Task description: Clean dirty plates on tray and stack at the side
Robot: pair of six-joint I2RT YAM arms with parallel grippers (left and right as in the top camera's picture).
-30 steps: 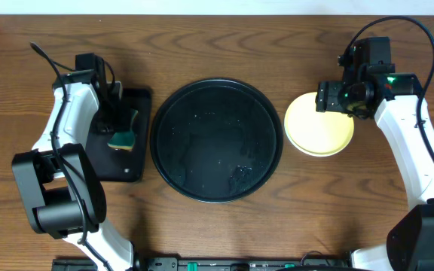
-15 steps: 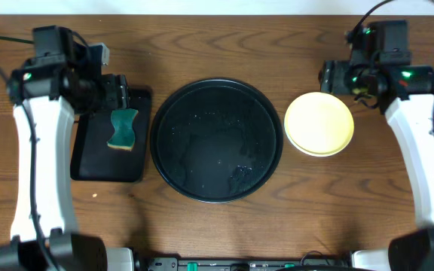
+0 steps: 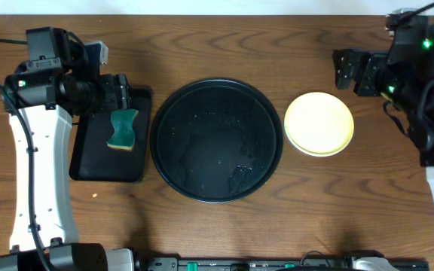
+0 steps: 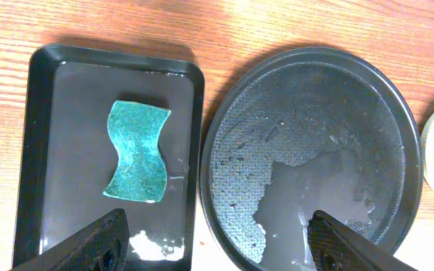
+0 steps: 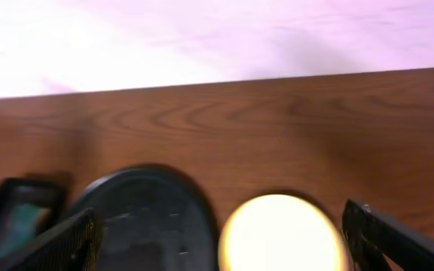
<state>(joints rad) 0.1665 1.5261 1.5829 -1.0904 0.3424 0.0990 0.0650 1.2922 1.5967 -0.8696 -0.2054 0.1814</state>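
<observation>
Wooden table (image 3: 224, 41) — wet black tray (image 3: 202, 113), plates (image 3: 319, 124) stacked just beside it.

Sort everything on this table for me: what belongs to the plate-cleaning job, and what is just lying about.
Belongs to the job: stack of plates, yellow on top; round tray, holding no plates; sponge.
Just lying about: rectangular tray under the sponge; tiny speck near it, too small to identify.

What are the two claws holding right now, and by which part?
Nothing. The left gripper and right gripper are both open and empty; the sponge lies loose on the rectangular tray.
</observation>
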